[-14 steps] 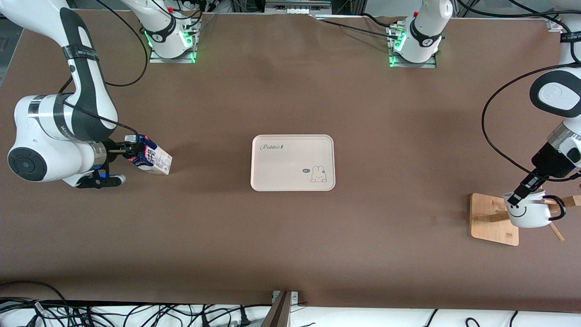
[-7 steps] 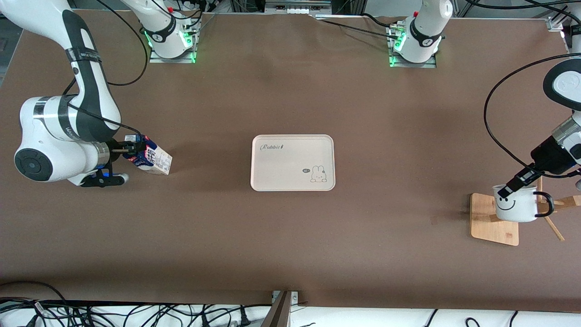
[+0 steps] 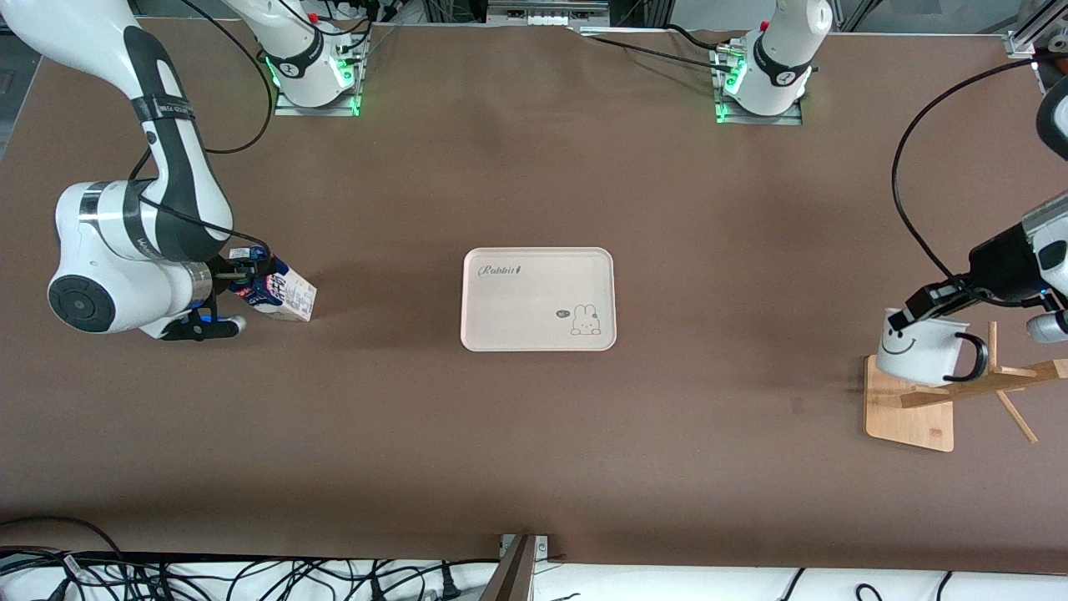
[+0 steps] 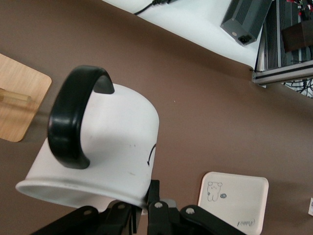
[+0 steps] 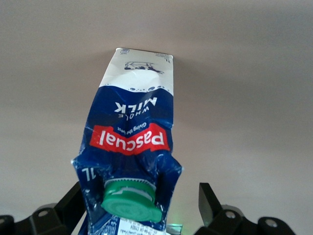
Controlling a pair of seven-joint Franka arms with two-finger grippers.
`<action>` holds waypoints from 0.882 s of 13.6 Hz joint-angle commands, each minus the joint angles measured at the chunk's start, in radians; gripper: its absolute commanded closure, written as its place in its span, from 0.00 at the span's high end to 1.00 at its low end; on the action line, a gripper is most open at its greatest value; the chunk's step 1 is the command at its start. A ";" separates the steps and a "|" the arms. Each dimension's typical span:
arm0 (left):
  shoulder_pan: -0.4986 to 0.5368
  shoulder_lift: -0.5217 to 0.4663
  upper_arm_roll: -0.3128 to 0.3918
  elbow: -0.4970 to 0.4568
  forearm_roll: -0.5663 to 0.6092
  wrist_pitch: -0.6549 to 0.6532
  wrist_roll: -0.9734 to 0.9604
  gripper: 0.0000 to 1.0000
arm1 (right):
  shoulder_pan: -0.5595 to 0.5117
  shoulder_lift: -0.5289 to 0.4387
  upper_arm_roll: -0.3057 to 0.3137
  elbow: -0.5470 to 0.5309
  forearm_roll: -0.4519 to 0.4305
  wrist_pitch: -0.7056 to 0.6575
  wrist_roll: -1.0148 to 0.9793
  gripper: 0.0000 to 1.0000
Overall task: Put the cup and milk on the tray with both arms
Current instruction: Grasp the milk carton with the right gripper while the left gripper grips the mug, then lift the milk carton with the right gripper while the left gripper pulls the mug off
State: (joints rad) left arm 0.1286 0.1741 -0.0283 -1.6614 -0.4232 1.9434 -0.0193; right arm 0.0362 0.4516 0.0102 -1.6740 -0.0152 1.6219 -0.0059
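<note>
The white smiley cup (image 3: pixel 918 355) hangs from my left gripper (image 3: pixel 906 312), which is shut on its rim and holds it over the wooden rack base (image 3: pixel 905 413). The left wrist view shows the cup (image 4: pixel 117 142) with its black handle, the left gripper (image 4: pixel 151 188) pinching the rim. The blue milk carton (image 3: pixel 285 296) stands tilted on the table near the right arm's end. My right gripper (image 3: pixel 250 280) is open around its top; in the right wrist view the milk (image 5: pixel 132 137) sits between the right gripper's (image 5: pixel 142 200) fingers (image 5: pixel 208 198), with a gap on one side. The cream tray (image 3: pixel 517 305) lies mid-table, empty.
The rack's wooden pegs (image 3: pixel 980 386) stick out beside the cup, toward the left arm's end of the table. The tray also shows in the left wrist view (image 4: pixel 234 196). Brown table surface lies between each gripper and the tray.
My left gripper has lifted the cup off the rack peg and carried it up and toward the tray. The right arm's elbow has shifted; the milk has not moved.
</note>
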 commanded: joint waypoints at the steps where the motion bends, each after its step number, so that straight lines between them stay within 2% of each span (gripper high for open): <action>1: 0.003 0.002 0.001 0.074 0.018 -0.151 0.018 0.00 | -0.007 -0.016 0.007 -0.021 0.014 0.012 -0.014 0.70; 2: 0.003 0.001 -0.001 0.077 0.018 -0.190 0.016 0.00 | -0.007 -0.019 0.008 -0.021 0.014 0.010 -0.014 0.57; 3: 0.002 0.001 -0.008 0.098 0.018 -0.234 0.018 0.00 | -0.007 -0.024 0.010 -0.020 0.014 0.004 -0.014 0.52; 5: -0.001 0.007 -0.033 0.156 0.020 -0.349 0.028 0.00 | -0.007 -0.028 0.011 -0.018 0.027 0.000 -0.011 0.50; 9: -0.001 0.002 -0.071 0.175 0.020 -0.474 0.030 0.00 | -0.006 -0.040 0.011 -0.016 0.029 -0.005 -0.005 0.50; 12: -0.010 0.004 -0.076 0.195 0.021 -0.553 0.028 0.00 | -0.004 -0.097 0.013 -0.001 0.055 -0.098 0.000 0.50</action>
State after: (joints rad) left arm 0.1203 0.1736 -0.1002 -1.5053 -0.4228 1.4478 -0.0076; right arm 0.0373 0.4184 0.0149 -1.6709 0.0103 1.5823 -0.0059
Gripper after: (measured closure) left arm 0.907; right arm 0.493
